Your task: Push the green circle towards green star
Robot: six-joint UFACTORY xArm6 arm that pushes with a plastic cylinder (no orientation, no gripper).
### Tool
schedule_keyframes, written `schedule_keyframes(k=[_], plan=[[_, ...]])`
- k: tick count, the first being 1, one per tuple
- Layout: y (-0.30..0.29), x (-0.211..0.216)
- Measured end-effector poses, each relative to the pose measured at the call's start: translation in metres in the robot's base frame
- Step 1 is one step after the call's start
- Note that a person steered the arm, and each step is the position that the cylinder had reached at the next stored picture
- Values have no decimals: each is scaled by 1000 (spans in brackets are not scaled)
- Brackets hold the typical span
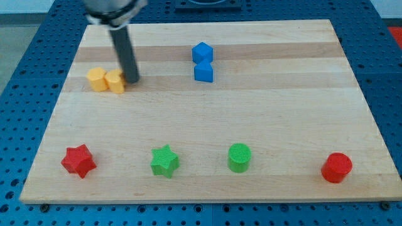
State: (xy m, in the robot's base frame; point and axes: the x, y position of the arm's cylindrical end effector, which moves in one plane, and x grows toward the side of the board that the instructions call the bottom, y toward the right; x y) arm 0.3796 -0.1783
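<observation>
The green circle (239, 157) stands near the view's bottom, right of centre. The green star (164, 161) lies to its left, about a hundred pixels away, at the same height. My tip (133, 80) is far from both, in the upper left of the board, touching or just right of two yellow blocks (107, 80). The dark rod rises from the tip toward the view's top.
A red star (78, 161) lies at the bottom left and a red circle (336, 167) at the bottom right. Two blue blocks (203, 61) sit together near the top centre. The wooden board (282, 100) ends at all four sides in view.
</observation>
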Motion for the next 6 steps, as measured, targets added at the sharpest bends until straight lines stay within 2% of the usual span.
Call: schedule_keyframes(k=[1,2,3,4,5,6], plan=[[55,2],[138,43],[226,65],[274,116],[272,171],[206,182]])
